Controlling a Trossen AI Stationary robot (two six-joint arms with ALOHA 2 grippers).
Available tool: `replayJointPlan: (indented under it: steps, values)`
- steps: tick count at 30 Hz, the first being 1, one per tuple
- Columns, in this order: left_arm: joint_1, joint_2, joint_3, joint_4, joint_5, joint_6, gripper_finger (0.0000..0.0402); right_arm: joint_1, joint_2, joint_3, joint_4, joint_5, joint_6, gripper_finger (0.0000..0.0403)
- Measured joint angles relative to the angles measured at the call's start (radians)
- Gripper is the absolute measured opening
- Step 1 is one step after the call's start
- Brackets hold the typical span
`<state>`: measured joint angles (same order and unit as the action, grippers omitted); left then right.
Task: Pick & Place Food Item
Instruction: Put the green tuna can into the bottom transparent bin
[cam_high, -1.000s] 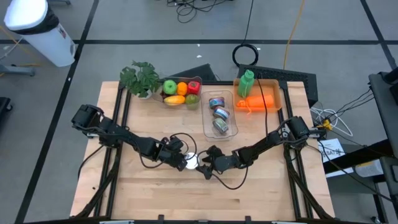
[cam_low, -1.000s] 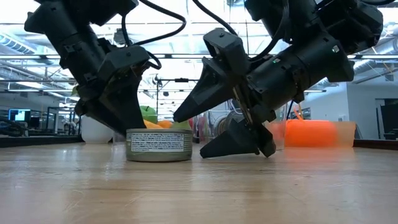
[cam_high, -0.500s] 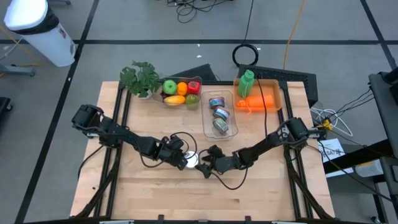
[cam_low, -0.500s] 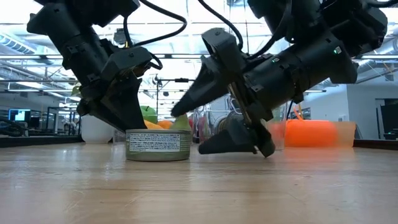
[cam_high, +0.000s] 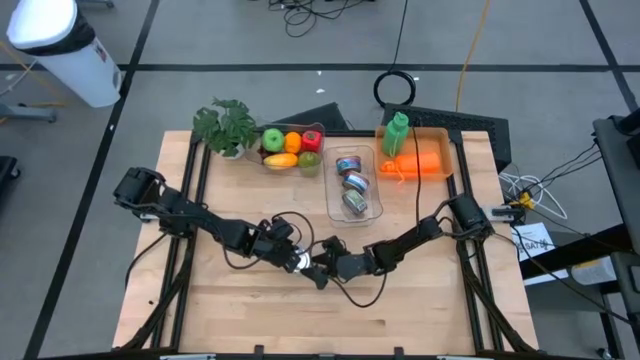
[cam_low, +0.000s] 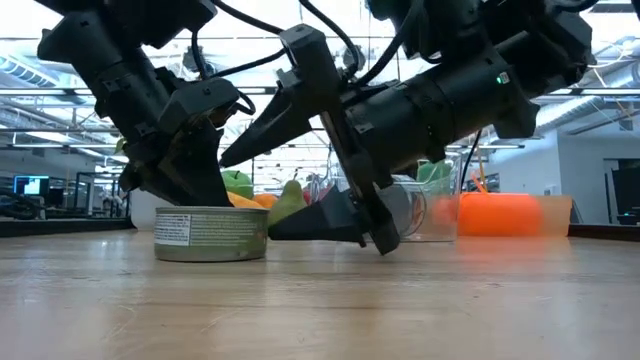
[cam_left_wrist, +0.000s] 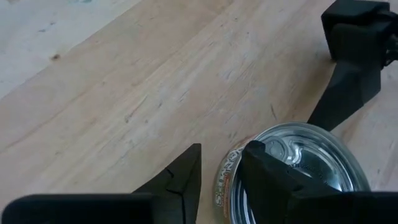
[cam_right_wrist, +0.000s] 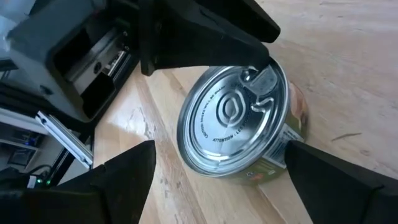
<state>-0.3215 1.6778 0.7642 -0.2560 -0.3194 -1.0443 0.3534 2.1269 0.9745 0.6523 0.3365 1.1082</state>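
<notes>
A short tin can with a silver pull-tab lid stands upright on the wooden table, near its middle. My left gripper slants down onto it from the table's left, its fingers a little apart astride the can's rim. My right gripper comes low from the right and is wide open, with the can just beyond its lower fingertip. My left gripper has one fingertip over the lid beside the pull tab, and the other finger outside the can's wall; I cannot tell whether they touch. My right gripper has its lower finger lying level against the can's right side wall. The other finger stands clear above. The can sits flat on the table.
At the far side stand a clear bin of cans, a fruit tray, a small plant and an orange tray with a green bottle. Cables trail from both wrists. Bare wood lies toward the near edge.
My right gripper has moved toward the table's left, staying open. The can has slid upright along the table to the left, under my left gripper's fingers. My left gripper has hardly moved.
</notes>
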Motion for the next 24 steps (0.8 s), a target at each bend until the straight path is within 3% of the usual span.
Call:
replayJointPlan:
  steps: [11,14,19,24]
  values:
    - [-0.01,-0.001,-0.021,0.046,-0.011,0.035,0.0115,0.0,0.0,0.0,0.026,-0.001,-0.044,0.0338]
    - [-0.01,-0.001,-0.021,0.051,-0.007,0.029,0.0092,0.0,0.0,0.0,0.026,-0.002,-0.044,0.0338]
    - [-0.008,-0.001,-0.021,0.06,0.002,0.031,0.0017,-0.001,-0.001,0.0,0.031,-0.031,-0.047,0.0338]
    - [0.014,-0.003,-0.022,0.052,0.009,0.029,0.0007,-0.002,-0.001,-0.001,0.042,-0.053,-0.048,0.0338]
